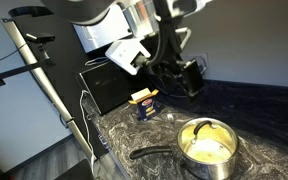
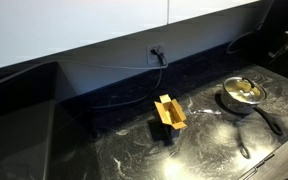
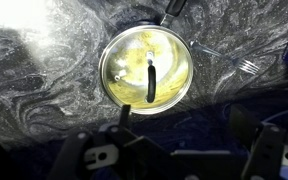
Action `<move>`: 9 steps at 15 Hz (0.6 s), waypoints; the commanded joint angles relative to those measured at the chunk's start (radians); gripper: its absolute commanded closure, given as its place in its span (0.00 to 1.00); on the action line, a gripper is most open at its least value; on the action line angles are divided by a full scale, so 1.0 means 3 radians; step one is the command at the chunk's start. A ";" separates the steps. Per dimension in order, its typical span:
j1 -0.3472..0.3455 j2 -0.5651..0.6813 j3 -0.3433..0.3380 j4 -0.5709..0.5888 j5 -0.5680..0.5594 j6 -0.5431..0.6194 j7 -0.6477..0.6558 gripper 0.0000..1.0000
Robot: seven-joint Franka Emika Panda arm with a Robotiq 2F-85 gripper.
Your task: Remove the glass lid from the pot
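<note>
The steel pot (image 1: 196,160) stands on the dark marbled counter, with its long dark handle (image 1: 152,153) pointing away from it. It also shows in an exterior view (image 2: 228,100) and in the wrist view (image 3: 111,92). The glass lid (image 3: 129,55) lies closed on the pot, with a dark grip at its middle and a yellowish inside showing through; it shows in both exterior views (image 1: 212,140) (image 2: 244,90). My gripper (image 1: 191,76) hangs above and behind the pot, not touching it. In the wrist view its fingers (image 3: 166,150) are spread wide with nothing between them.
A small blue-and-yellow box (image 1: 144,103) (image 2: 169,113) stands on the counter beside the pot. A black box-like unit (image 1: 109,85) and a tripod pole (image 1: 44,80) are at the counter's end. A wall socket with cable (image 2: 156,52) is behind.
</note>
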 commanded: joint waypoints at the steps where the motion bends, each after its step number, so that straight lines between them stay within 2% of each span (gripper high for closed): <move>1: -0.0005 0.0223 0.0040 -0.0114 0.0135 0.0368 -0.0156 0.00; 9: -0.0055 0.0840 0.0156 -0.0094 0.0096 0.1128 -0.0050 0.00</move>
